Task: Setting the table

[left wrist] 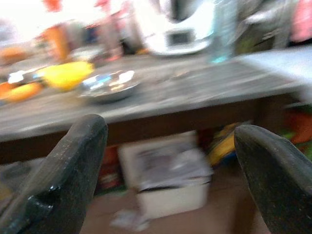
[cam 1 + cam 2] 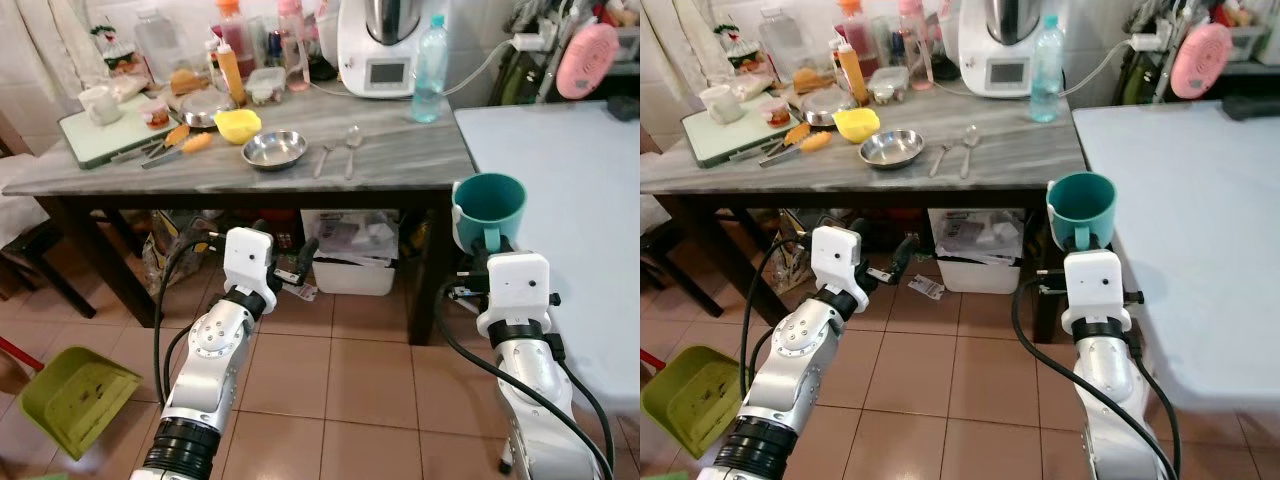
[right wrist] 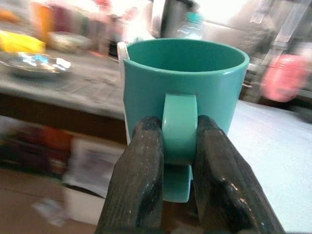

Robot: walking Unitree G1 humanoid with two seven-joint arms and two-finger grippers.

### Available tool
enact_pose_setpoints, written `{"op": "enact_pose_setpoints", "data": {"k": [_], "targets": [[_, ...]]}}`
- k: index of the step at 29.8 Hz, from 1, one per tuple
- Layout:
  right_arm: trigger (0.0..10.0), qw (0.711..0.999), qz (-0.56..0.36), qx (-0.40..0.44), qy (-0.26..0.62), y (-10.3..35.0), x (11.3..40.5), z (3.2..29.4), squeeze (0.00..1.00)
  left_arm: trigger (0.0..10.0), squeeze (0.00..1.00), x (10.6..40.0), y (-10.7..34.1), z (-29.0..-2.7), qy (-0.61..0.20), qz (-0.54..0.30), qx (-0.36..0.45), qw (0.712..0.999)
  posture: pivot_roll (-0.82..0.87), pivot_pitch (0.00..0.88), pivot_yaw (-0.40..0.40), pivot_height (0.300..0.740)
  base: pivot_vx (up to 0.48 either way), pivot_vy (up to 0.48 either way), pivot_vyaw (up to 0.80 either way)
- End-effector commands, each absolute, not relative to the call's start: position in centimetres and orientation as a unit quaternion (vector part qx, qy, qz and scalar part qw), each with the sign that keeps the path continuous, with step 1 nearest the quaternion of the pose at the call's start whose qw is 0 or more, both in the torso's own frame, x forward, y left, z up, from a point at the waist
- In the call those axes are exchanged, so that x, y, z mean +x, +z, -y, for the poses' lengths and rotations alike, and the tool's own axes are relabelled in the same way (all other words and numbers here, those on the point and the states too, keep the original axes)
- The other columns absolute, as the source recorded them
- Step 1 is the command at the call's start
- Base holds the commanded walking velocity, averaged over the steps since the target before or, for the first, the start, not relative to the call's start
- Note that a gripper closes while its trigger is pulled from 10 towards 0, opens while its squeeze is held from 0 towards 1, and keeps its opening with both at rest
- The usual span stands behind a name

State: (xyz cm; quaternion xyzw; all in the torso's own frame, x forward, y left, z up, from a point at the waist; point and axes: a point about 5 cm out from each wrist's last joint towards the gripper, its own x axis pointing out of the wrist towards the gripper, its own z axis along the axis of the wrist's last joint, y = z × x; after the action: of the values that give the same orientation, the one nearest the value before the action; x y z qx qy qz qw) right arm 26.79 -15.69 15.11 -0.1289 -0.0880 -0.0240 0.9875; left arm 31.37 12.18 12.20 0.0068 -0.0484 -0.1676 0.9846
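A teal mug is held upright in front of the grey table's right corner, next to the pale blue table. My right gripper is shut on the teal mug's handle, one black finger on each side. My left gripper is open in front of the grey table, above the height of its top, nothing between its fingers. On the grey marble table lie a steel bowl, a fork and a spoon.
The back of the grey table holds a white kitchen machine, a water bottle, a yellow bowl, bottles and a cutting board. A white box stands under it. A green dustpan lies on the tiled floor.
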Motion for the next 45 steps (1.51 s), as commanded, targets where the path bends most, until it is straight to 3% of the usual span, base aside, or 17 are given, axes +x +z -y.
{"op": "enact_pose_setpoints", "data": {"k": [1, 16, 22, 36, 45], "targets": [[10.0, 0.986, 0.099, -0.133, -0.028, 15.50, 26.54, 16.03, 0.00, 10.0, 0.00, 31.53, 12.76, -11.83, -0.172, 0.058, 0.006, 0.983, -0.12, 0.000, 0.089, 0.740, 0.480, 0.000, 0.56], [10.0, 0.985, 0.098, -0.135, -0.033, 15.51, 26.37, 16.25, 0.00, 10.0, 0.00, 31.45, 12.62, -11.30, -0.183, 0.055, 0.003, 0.982, -0.12, 0.000, 0.092, 0.740, 0.480, 0.000, 0.51], [10.0, 0.986, 0.093, -0.128, -0.047, 15.44, 26.46, 16.56, 0.00, 10.0, 0.00, 31.40, 12.59, -11.10, -0.188, 0.055, 0.003, 0.981, -0.12, 0.000, 0.091, 0.740, 0.480, 0.000, 0.00], [10.0, 0.985, 0.102, -0.133, -0.045, 15.90, 26.62, 16.41, 0.00, 10.0, 0.00, 31.49, 13.19, -10.92, -0.197, 0.067, 0.006, 0.978, -0.12, 0.000, 0.087, 0.740, 0.480, 0.000, -0.78], [10.0, 0.983, 0.106, -0.142, -0.037, 15.99, 26.65, 16.16, 0.00, 10.0, 0.00, 31.09, 13.23, -11.39, -0.198, 0.068, 0.003, 0.978, -0.12, 0.000, 0.082, 0.740, 0.309, 0.000, 0.00]]}}
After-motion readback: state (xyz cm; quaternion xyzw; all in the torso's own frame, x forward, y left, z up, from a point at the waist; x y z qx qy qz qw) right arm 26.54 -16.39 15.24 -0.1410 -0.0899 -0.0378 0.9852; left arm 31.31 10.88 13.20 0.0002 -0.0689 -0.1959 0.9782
